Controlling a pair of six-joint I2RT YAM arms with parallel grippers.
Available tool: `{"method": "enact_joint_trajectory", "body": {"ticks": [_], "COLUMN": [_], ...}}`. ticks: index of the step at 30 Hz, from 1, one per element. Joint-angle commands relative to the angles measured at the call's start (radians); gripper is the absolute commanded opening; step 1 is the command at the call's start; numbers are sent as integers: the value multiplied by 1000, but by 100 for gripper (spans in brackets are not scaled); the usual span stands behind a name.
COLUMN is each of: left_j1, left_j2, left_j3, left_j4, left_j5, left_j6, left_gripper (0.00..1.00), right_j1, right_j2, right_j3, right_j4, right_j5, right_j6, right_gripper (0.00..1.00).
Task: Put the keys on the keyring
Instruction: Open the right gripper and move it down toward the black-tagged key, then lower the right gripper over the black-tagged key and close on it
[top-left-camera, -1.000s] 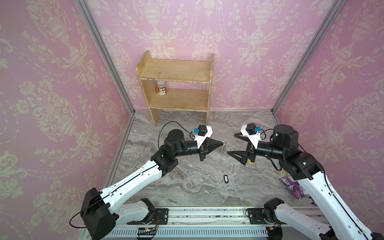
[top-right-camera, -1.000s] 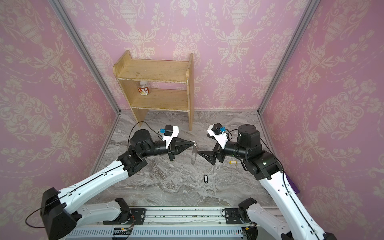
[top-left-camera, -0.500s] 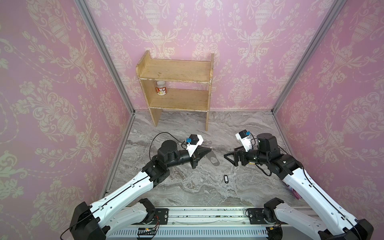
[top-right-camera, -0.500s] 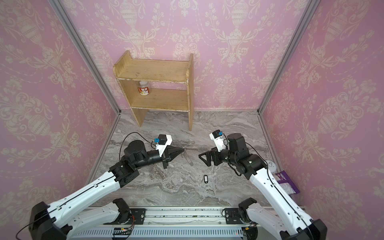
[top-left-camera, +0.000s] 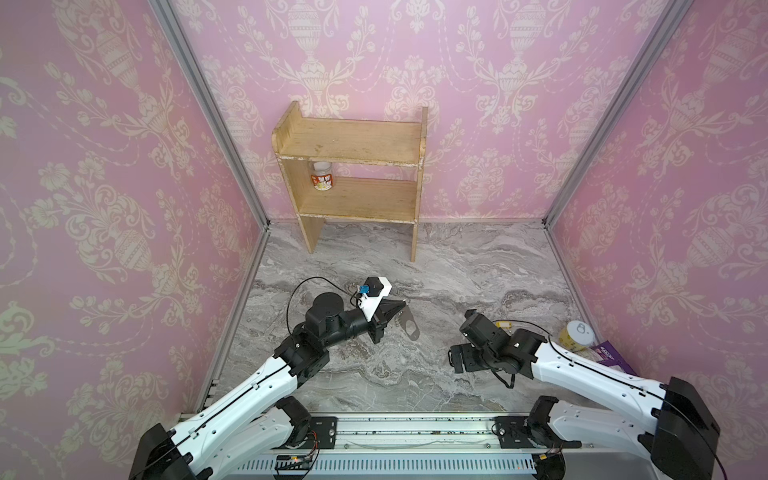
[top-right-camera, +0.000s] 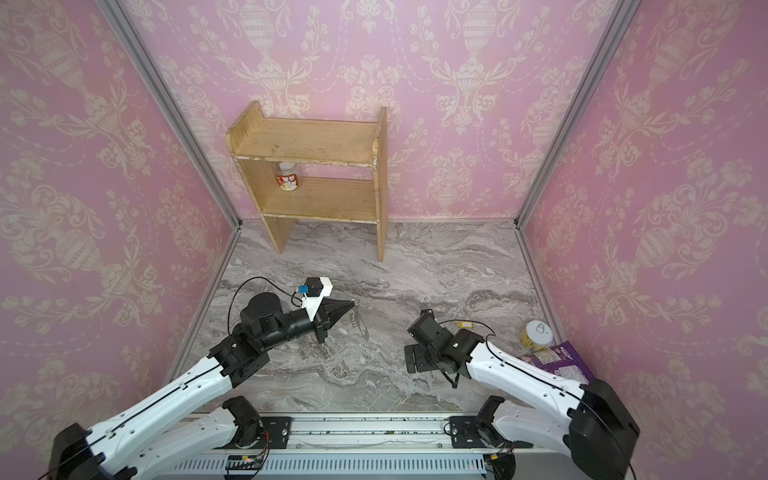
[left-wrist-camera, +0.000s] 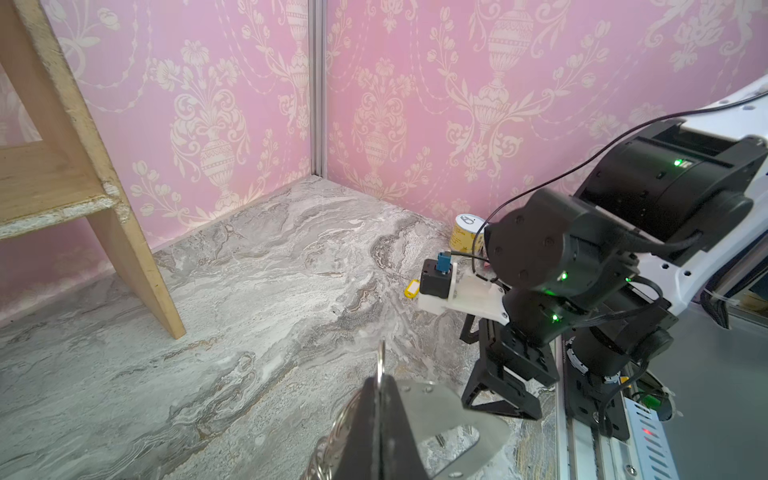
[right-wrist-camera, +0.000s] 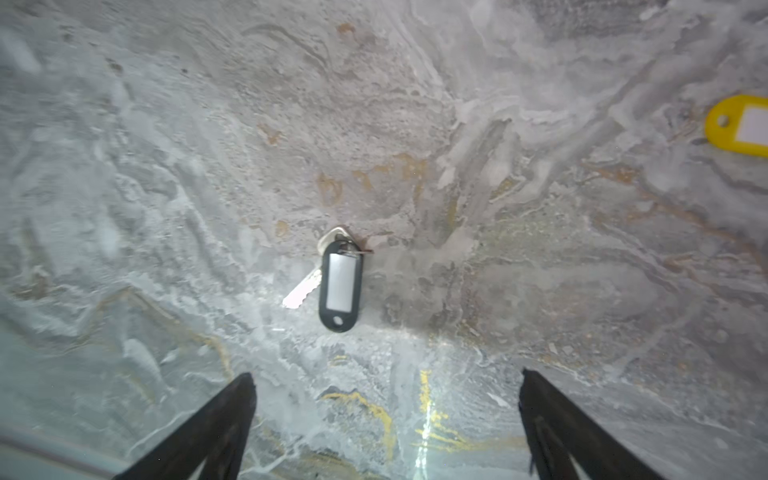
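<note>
Left gripper clamps the keyring at its ringed edge. Right gripper, spread wide, hovers over the black key tag: probably light, stiff, slick plastic; pinch its long sides.

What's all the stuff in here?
wooden shelf: one, tan, back wall
jar: one, red-and-white, shelf's lower board
can: one, yellow, near right wall
packet: one, purple, beside the can
keyring: one, grey, in left gripper
black key tag: one, black, on the table
metal key: one, silver, joined to that tag
yellow key tag: one, yellow, on the table by the right arm
left gripper: one, black, shut on the keyring
right gripper: one, black, open over the black key tag
</note>
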Motion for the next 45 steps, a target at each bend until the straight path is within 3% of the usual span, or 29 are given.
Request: {"method": "enact_joint_trajectory", "body": {"ticks": [1,9,14,18,30,38,41,45], "left_j1": [8,10,9,11,10,10,11,10], "left_j2": [-15,-11,5,15,6,13,14,14], "left_j3": [-21,-2,15,21,19,15,18,18], "left_j4": [25,16,7,6,5,27,23,22], "left_j5": [-30,-60,-64,-61,-57,-54,-53,-55], "left_j6": [-26,-35,-30,-24,-24,-34,-32,-33], "left_gripper": [0,0,0,0,0,0,0,0], "right_j1": [38,46,46,41,-3,-123,-147,-144], "right_j2": [124,312,370,382,217,158,76,-60], "right_j3": [64,129,114,109,42,49,35,-39], "right_j4": [-19,52,64,15,-80,-129,-79,41], "right_j5": [216,151,105,133,130,192,142,-15], "right_j6": [71,-32,-40,-27,6,21,-29,-52], "right_gripper": [100,100,100,100,100,100,100,98]}}
